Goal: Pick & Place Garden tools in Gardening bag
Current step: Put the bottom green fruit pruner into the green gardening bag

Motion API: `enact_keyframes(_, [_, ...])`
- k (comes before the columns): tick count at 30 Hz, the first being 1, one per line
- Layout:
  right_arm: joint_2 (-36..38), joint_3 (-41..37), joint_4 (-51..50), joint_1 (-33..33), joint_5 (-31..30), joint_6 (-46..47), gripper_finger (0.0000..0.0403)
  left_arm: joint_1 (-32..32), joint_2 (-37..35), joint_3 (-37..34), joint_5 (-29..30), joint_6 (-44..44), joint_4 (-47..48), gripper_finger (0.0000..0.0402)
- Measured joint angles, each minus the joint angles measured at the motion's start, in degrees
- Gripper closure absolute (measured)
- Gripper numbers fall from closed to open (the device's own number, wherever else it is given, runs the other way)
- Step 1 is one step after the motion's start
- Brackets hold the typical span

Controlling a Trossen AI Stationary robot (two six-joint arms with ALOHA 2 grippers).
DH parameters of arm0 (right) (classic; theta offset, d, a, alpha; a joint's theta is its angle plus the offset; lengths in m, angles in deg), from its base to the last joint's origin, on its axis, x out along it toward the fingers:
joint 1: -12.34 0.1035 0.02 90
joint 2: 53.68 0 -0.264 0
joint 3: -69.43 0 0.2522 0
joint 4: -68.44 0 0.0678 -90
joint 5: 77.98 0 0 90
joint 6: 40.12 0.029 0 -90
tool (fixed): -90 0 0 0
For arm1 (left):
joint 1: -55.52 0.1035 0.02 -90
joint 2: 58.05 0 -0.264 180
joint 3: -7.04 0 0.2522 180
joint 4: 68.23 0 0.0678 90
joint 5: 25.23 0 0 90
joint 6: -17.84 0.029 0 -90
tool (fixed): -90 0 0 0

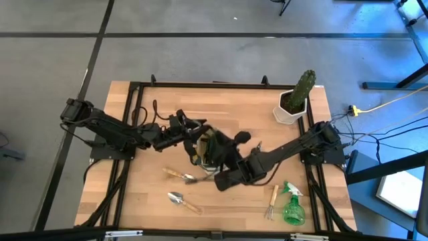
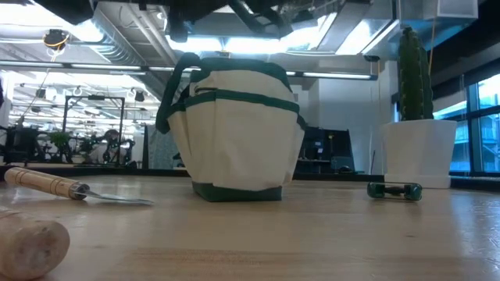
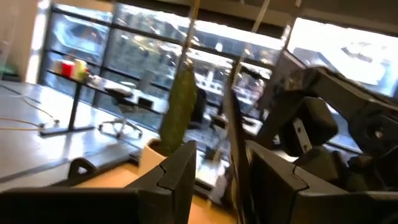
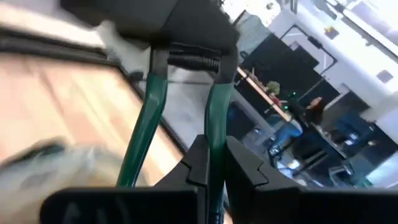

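Note:
The beige and green gardening bag (image 2: 238, 129) stands upright on its base at the table's middle (image 1: 204, 148). My right gripper (image 4: 211, 163) is shut on black, green-handled pruners (image 4: 186, 81), over the bag (image 1: 231, 152). My left gripper (image 3: 221, 177) is open at the bag's left side (image 1: 190, 132); the pruners' dark head is between its fingers. Two wooden-handled trowels (image 1: 179, 175) (image 1: 182, 201), a hand fork (image 1: 271, 201) and a green spray bottle (image 1: 292, 206) lie on the table. My right gripper pinches one green handle of the pruners (image 4: 216, 121) between its two fingers, which lie across it. The black head and the spring (image 4: 193, 61) stand out beyond the fingertips, clear of the table. My left gripper: the pruners' head passes close by one finger (image 3: 273, 180); I cannot tell whether it touches.
A cactus in a white pot (image 1: 294, 100) stands at the far right corner, also in the low view (image 2: 418, 148). A small green and black thing (image 2: 394, 190) lies on the table right of the bag. A wooden handle (image 2: 31, 246) lies close to the low camera.

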Motion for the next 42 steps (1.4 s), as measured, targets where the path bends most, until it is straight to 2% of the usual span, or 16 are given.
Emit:
enact_keyframes(4, [0.18,0.01,0.66,-0.03,1.32,0.03,0.0378,0.81,-0.11,0.00,0.46,-0.54,0.04,0.0272])
enact_keyframes(10, [0.18,-0.01,0.56,0.11,-1.41,-0.03,0.0378,1.44,-0.05,0.00,-2.09,-2.25,0.19,0.0272])
enact_keyframes(21, [0.27,-0.01,0.72,-0.03,-4.28,2.03,0.0378,1.37,-0.05,-0.11,-2.14,-2.64,0.05,0.0272])
enact_keyframes(33, [0.48,0.01,1.47,-0.44,-4.53,2.90,0.0378,2.10,0.02,-0.32,-9.97,-2.48,-0.99,0.0272])
enact_keyframes(42, [0.48,0.01,2.12,-0.44,-3.42,2.69,0.0378,2.30,0.02,-0.32,-10.46,-2.17,-1.66,0.0272])
